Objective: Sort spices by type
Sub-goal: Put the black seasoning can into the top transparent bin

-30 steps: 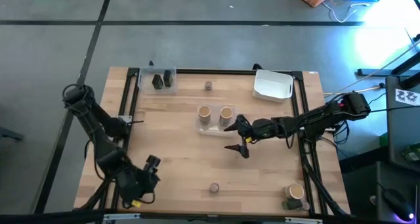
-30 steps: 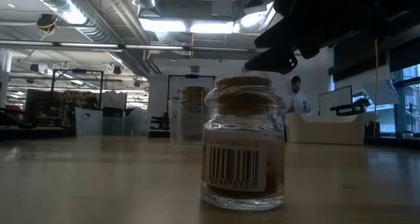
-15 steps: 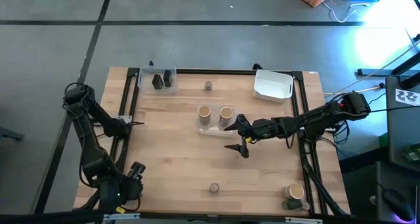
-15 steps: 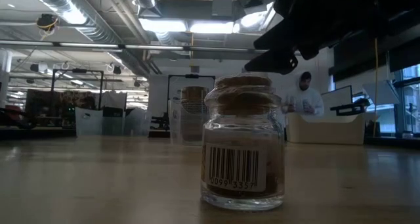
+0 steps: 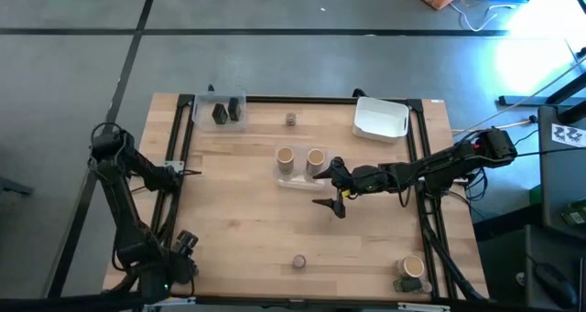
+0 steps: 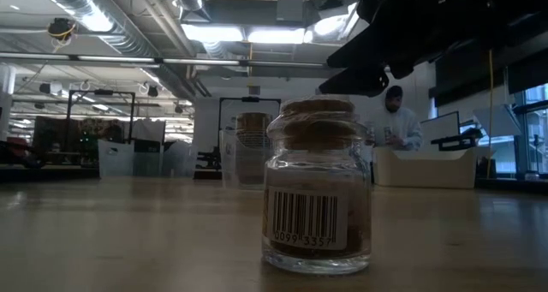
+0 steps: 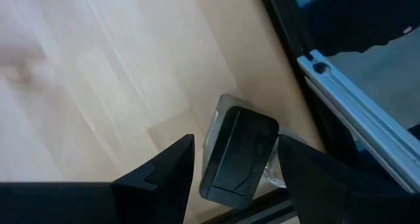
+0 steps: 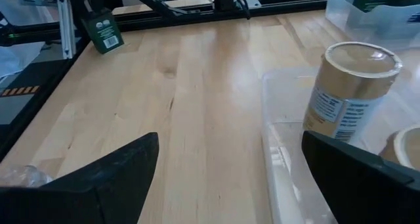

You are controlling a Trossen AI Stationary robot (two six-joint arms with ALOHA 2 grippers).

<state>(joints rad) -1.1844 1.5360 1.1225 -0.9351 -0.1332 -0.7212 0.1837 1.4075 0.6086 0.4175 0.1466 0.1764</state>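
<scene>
My left gripper (image 5: 180, 246) is open at the table's near left corner, above a dark blocky jar (image 7: 237, 156) that stands on the wood by the frame rail. Its fingers stand on either side of the jar, apart from it. My right gripper (image 5: 328, 190) hangs open, touching nothing, just right of a clear tub (image 5: 299, 168) holding two tan cylinders (image 5: 286, 158) (image 5: 316, 157). Two dark jars (image 5: 226, 112) sit in a second clear tub at the far left. One small corked jar (image 6: 317, 189) stands near the near edge, another (image 5: 290, 119) at the far edge.
A white rectangular tub (image 5: 380, 118) lies at the far right. A tan cylinder (image 5: 412, 267) and a dark jar (image 5: 404, 285) stand at the near right corner. A black frame (image 5: 423, 156) runs along the table's sides. A person shows in the room behind.
My left arm has swung toward the table's near left corner, and its gripper has come over the dark jar by the rail. My right gripper has kept still. The person in the room behind has shifted.
</scene>
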